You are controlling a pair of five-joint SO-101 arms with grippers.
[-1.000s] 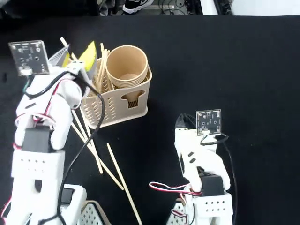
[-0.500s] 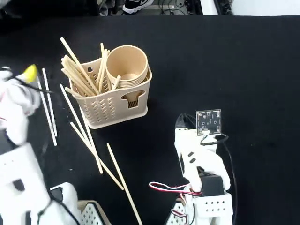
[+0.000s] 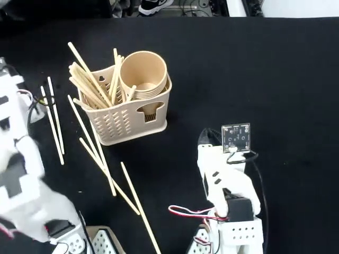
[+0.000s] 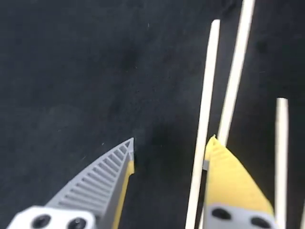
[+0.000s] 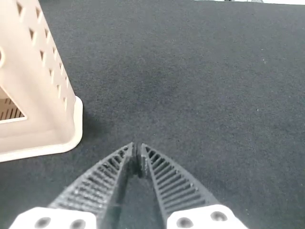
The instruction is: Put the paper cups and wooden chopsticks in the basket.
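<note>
Chopsticks (image 3: 90, 84) made of pale wood stand bunched in one side of the basket (image 3: 132, 114), leaning out over its rim like a fan. The basket is beige plastic with little holes in its walls. Brown paper cups (image 3: 143, 74) sit stacked inside one another in its other side. More sticks lie flat on the black table (image 3: 254, 69): a pair of sticks (image 3: 53, 119) well to the side of the basket, and some crossed sticks (image 3: 100, 159) in front of it, near the arms. The left gripper (image 4: 171, 140) hangs low over the pair, its jaws spread wide and holding nothing. One finger is grey and the other yellow, and one thin stick (image 4: 205, 119) runs just beside the yellow finger. The right gripper (image 5: 136, 148) sits near the basket's corner, apart from it, with its dark jaws pressed together and nothing between them.
</note>
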